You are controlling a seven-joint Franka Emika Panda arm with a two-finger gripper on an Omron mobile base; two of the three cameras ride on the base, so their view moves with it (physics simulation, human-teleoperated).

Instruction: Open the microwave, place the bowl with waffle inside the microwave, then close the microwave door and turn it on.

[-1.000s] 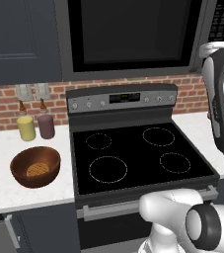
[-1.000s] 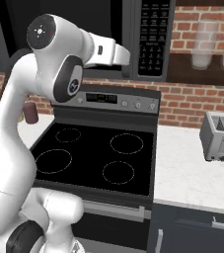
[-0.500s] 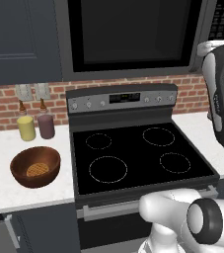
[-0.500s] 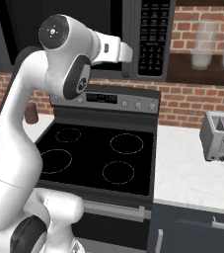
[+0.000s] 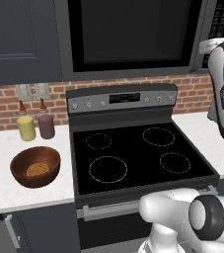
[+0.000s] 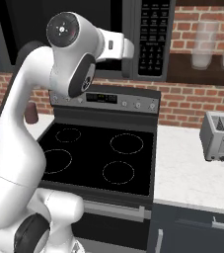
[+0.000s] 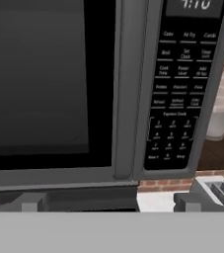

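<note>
Fingers spread wide and holding nothing, the gripper (image 7: 106,205) faces the closed microwave door (image 7: 44,89) near its handle (image 7: 126,89), while the bowl (image 5: 35,166) with the waffle (image 5: 37,169) sits on the counter (image 5: 0,188) left of the stove (image 5: 138,158).

Microwave (image 5: 133,37) is dark grey with a black window, white lettering on its black keypad (image 7: 177,94). Bowl (image 5: 35,166) is reddish-brown wood, and the waffle (image 5: 37,170) inside is golden-orange with a grid. Stove (image 5: 138,158) is black glass with pale burner rings, red brick wall (image 5: 5,106) behind, silver toaster (image 6: 220,137).
</note>
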